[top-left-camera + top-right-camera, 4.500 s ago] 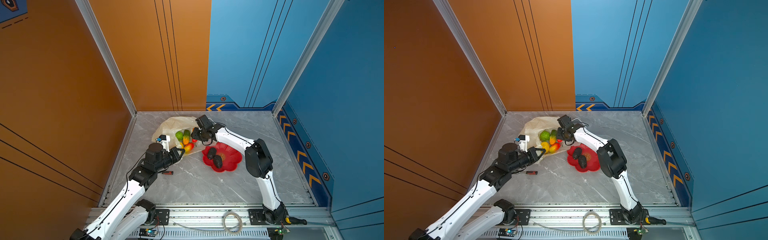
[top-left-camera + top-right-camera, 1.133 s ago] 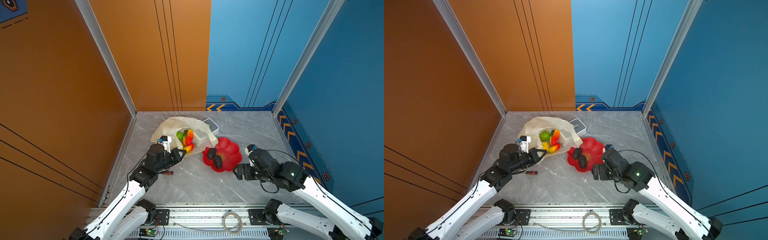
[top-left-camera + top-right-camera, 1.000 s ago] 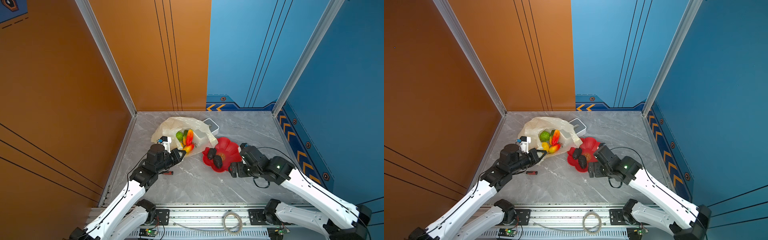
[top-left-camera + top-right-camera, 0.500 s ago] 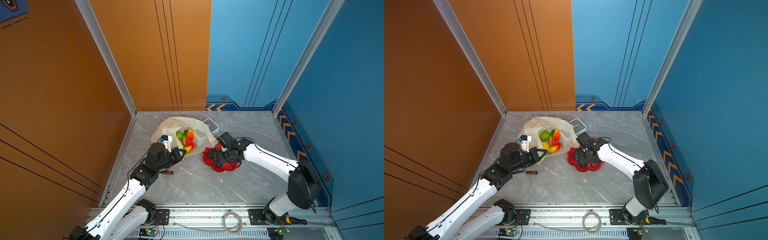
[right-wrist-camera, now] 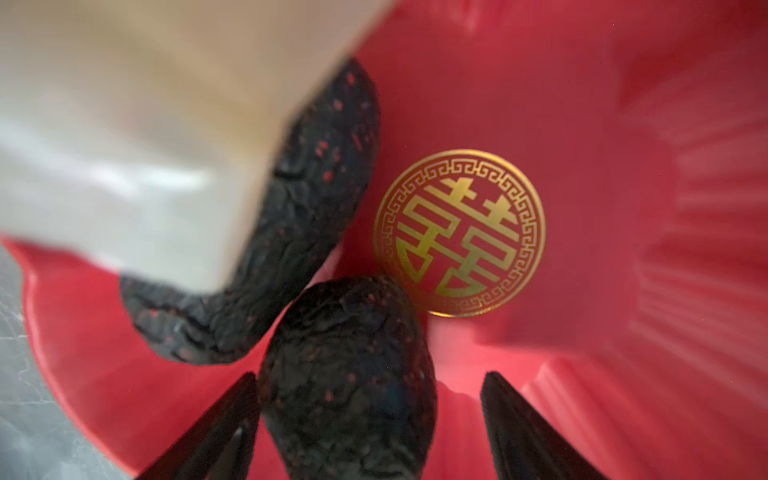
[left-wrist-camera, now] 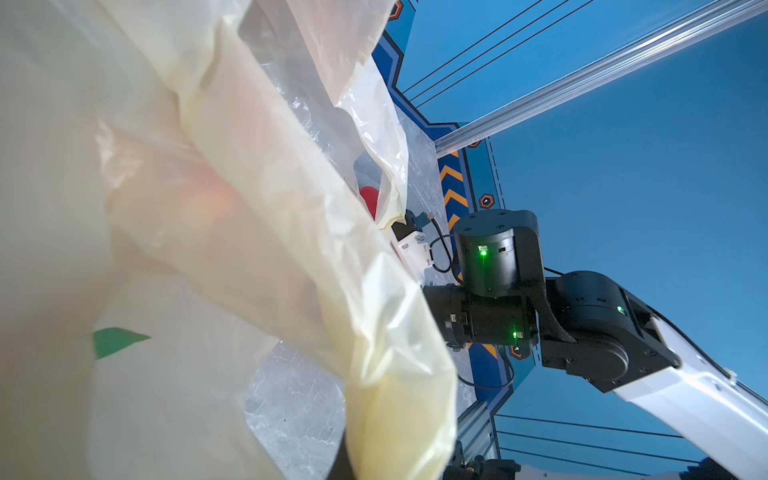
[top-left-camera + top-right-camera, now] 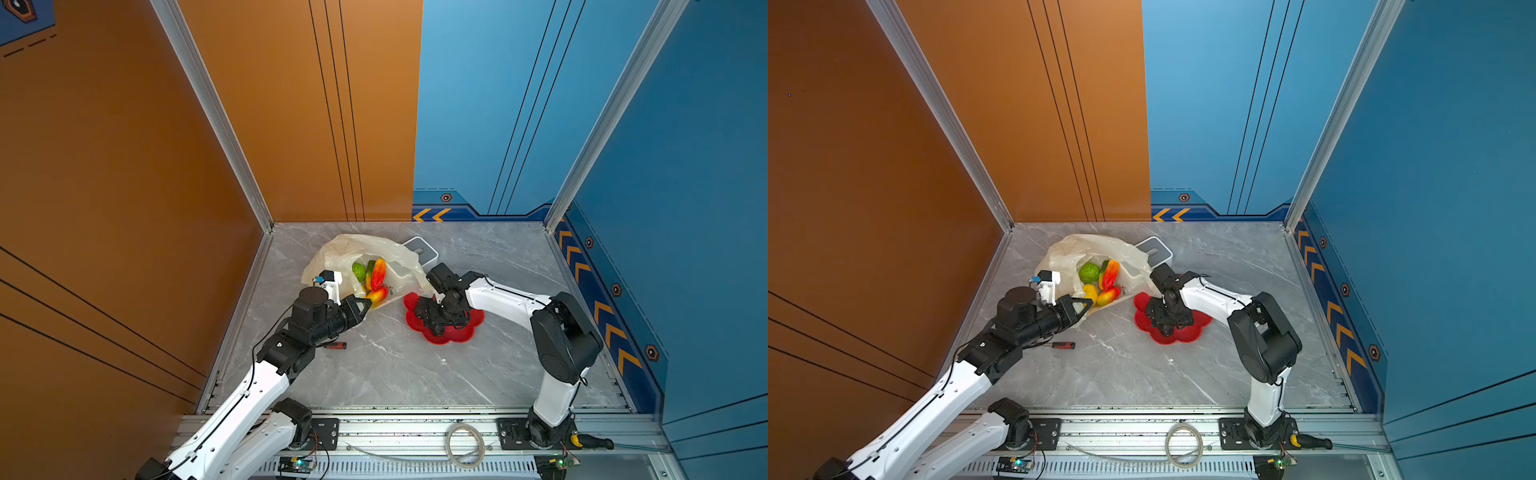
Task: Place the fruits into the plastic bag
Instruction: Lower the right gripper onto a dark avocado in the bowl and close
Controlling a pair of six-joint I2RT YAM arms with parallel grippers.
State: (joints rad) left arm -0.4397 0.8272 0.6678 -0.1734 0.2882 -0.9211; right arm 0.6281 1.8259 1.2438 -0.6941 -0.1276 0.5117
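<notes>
A grey marble counter (image 7: 374, 374) fills the floor of a booth, with orange wall panels on the left and blue ones on the right.

At the left, the left gripper (image 7: 364, 306) has its jaws clenched on the near edge of a thin, crinkly, translucent cream-yellow plastic bag (image 7: 353, 249), holding the mouth open. In the left wrist view the bag's film drapes across most of the lens. A small red-handled screwdriver (image 7: 337, 345) lies on the counter beside that arm.

Inside the bag rest glossy toy fruits: a green round fruit (image 7: 358, 271), a red-orange oblong fruit (image 7: 378, 273) and a yellow-red fruit (image 7: 377, 295). A white-grey box (image 7: 422, 248) stands just behind the bag.

Further right lies a red flower-shaped dish (image 7: 457, 337) carrying two rough blackish fruits that touch each other.

A second ago the right arm was drawn back toward the front of the counter. Now the right gripper (image 5: 368, 395) has swung in and come down over the dish. Its jaws are released and straddle the nearer dark fruit (image 5: 349, 374), one side against the skin and the other with a gap. The second dark fruit (image 5: 286, 257) lies just beside.

The pick looks begun, not finished, and both dark fruits remain outside the bag.
</notes>
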